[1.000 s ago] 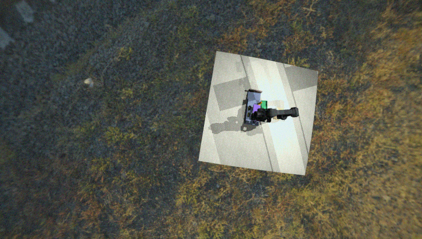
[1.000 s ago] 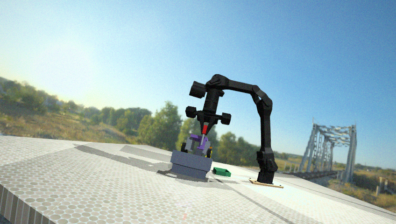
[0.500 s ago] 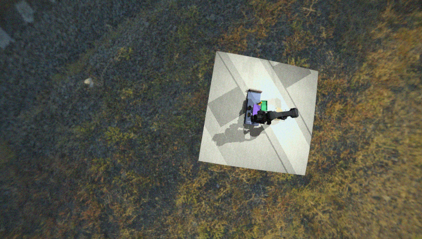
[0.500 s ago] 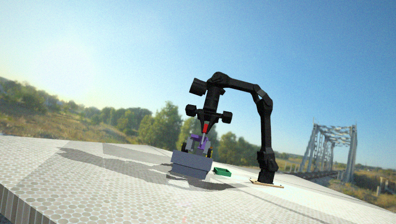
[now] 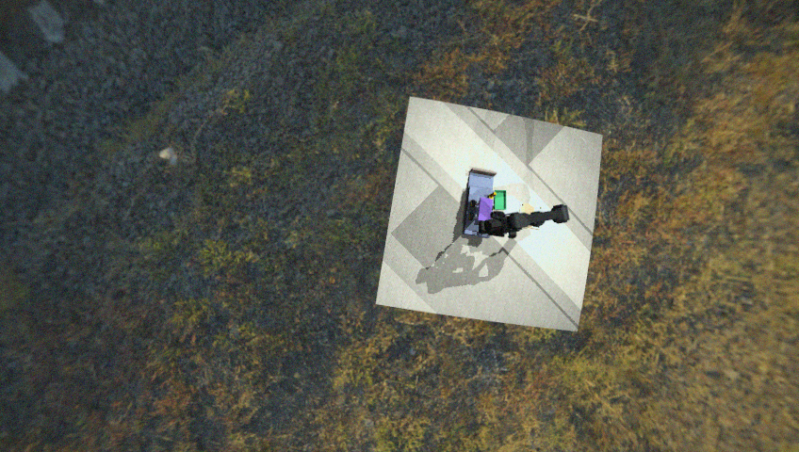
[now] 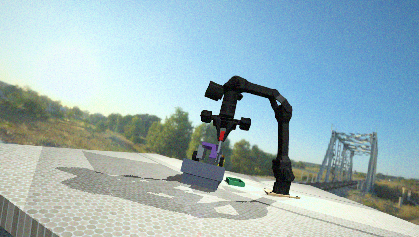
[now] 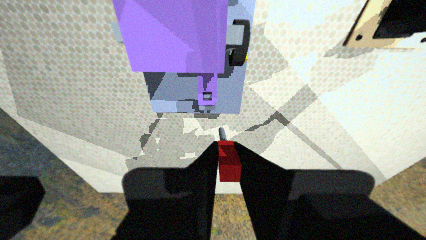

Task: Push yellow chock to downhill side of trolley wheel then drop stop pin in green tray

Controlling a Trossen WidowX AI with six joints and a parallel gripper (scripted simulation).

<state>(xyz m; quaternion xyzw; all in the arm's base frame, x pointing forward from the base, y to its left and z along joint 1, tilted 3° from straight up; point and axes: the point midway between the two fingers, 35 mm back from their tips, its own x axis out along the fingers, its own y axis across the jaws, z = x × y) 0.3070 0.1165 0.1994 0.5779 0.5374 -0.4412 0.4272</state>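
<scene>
My gripper (image 6: 222,138) (image 7: 224,145) is shut on the red head of the stop pin (image 6: 220,146) (image 7: 230,170), above the ramp's uphill end. The pin's grey shank hangs down, clear of the square hole in the trolley's tab in the wrist view. The purple trolley (image 5: 485,209) (image 6: 209,144) (image 7: 172,35) stands on the blue-grey ramp (image 5: 481,182) (image 6: 202,171) (image 7: 230,97). The yellow chock (image 5: 492,195) (image 7: 246,58) is at the trolley's downhill corner on the tray side; its contact with the wheel is too small to tell. The green tray (image 5: 499,200) (image 6: 233,182) looks empty.
The tray sits on the floor beside the ramp, between the ramp and the arm's wooden base plate (image 5: 527,208) (image 6: 289,196) (image 7: 354,40). A raised lip (image 5: 482,171) closes the ramp's downhill end. The arm reaches over the trolley's uphill side.
</scene>
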